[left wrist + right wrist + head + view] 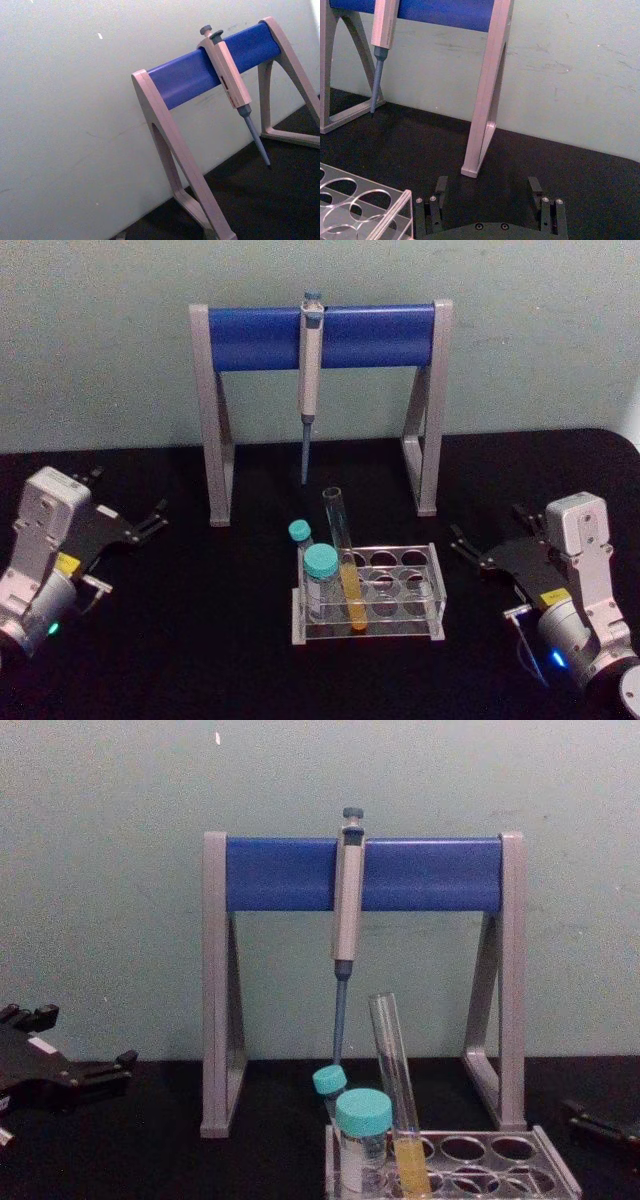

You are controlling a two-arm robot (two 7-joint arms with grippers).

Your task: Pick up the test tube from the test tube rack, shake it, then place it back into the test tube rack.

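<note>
The test tube (pixel 343 560) is a tall clear glass tube with yellow liquid in its lower part. It stands slightly tilted in a front hole of the test tube rack (pixel 410 585), a low clear plastic rack in the middle of the black table; both also show in the chest view as tube (pixel 397 1100) and rack (pixel 500 1155). My left gripper (pixel 128 493) rests open at the table's left, well away from the rack. My right gripper (pixel 487 524) rests open just right of the rack, empty. In the right wrist view its fingers (pixel 440 192) stand apart beside the rack's corner (pixel 370 215).
Two teal-capped vials (pixel 321 578) (pixel 299 532) stand in the rack's left holes, next to the tube. Behind the rack stands a grey-and-blue pipette stand (pixel 250 337) with a pipette (pixel 311 370) hanging from its bar. A pale wall closes the back.
</note>
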